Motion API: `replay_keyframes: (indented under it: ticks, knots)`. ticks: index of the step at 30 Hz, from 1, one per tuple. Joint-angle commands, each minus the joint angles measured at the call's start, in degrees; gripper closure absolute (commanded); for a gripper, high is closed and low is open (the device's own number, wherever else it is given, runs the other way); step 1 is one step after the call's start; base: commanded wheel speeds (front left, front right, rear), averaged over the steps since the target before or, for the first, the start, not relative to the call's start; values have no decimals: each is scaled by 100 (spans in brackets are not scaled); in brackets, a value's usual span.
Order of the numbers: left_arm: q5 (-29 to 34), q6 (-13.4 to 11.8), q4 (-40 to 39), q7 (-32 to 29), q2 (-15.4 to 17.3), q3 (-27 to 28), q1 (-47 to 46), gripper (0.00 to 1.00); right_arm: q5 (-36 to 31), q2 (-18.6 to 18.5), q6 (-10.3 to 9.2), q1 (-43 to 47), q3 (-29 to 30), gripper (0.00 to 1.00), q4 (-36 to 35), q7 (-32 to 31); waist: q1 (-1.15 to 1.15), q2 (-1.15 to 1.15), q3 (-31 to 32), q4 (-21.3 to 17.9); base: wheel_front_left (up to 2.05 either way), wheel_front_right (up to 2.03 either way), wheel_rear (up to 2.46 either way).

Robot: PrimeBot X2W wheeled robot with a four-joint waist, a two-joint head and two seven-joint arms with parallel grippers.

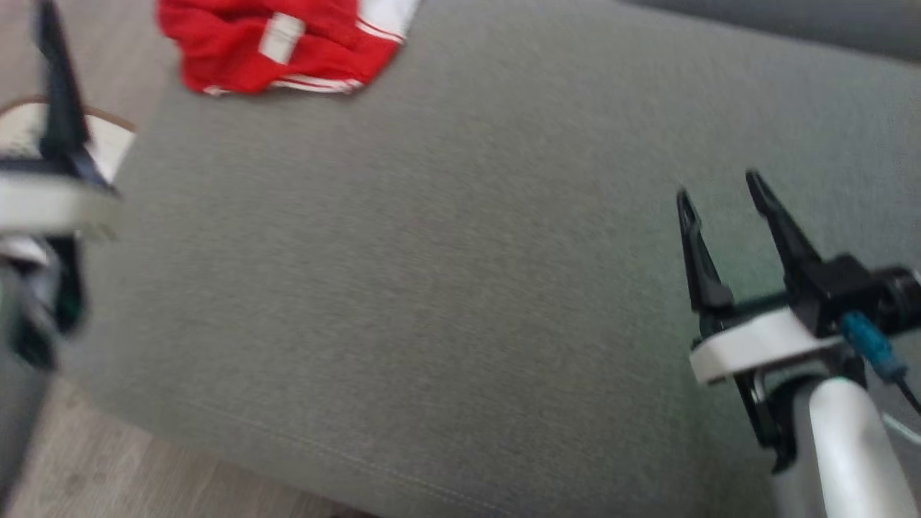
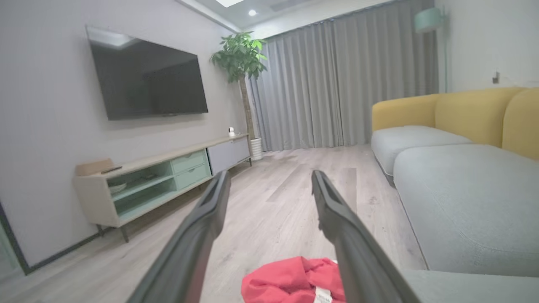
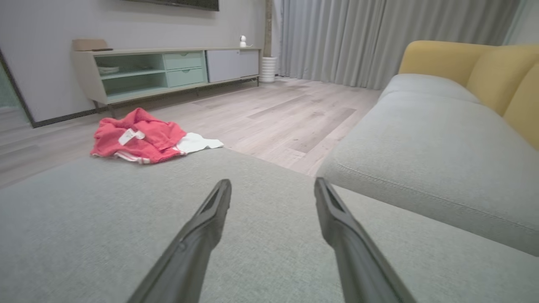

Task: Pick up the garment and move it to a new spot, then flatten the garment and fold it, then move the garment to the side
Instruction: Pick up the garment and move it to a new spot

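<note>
The garment [image 1: 280,43], red with white stripes and a white label, lies crumpled at the far left corner of the grey seat cushion [image 1: 432,273]. From the right wrist it appears as a red heap [image 3: 139,136] with a white part at the cushion's far edge. My right gripper [image 1: 718,188] hovers open over the cushion's near right side, far from the garment, its jaws [image 3: 273,183] empty. My left gripper [image 2: 270,176] is open and empty, raised just short of the garment [image 2: 290,280]. In the head view one dark finger [image 1: 57,93] of it shows blurred at the left edge.
Wooden floor [image 3: 273,109] lies beyond the cushion. A second grey seat [image 3: 429,139] with yellow backrests [image 3: 442,57] stands to the right. A low TV cabinet [image 2: 160,181], a wall TV [image 2: 147,80], a potted plant [image 2: 240,54] and grey curtains [image 2: 337,80] line the far walls.
</note>
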State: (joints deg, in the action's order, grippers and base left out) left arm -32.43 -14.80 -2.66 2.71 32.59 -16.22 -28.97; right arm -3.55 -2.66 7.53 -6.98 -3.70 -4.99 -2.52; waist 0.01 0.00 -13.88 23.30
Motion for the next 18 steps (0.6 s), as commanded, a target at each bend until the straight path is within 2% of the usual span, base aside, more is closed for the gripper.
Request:
replay_keyframes:
  ticks: [1, 6, 11, 18]
  knots:
    - [27, 92, 0, -162, 410, 328, -509, 0, -63, -21, -4, -251, -201, 0, -284, -58, -1, 0, -577, -530, 0, 0, 0]
    - [-192, 442, 971, -764, 458, 261, -1736, 0, -264, -21, -4, -600, -224, 0, -513, -199, -1, 0, -1187, -859, 0, 0, 0]
    - [-536, 757, 2223, -1084, 141, 165, -2489, 0, -402, -21, -4, -832, -193, 0, -766, -318, -1, 0, -1714, -1066, 0, 0, 0]
    - [-603, 1440, 3460, -1250, -260, -323, -2966, 0, -544, -21, -4, -925, -171, 0, -939, -418, -1, 0, -2261, -1130, 0, 0, 0]
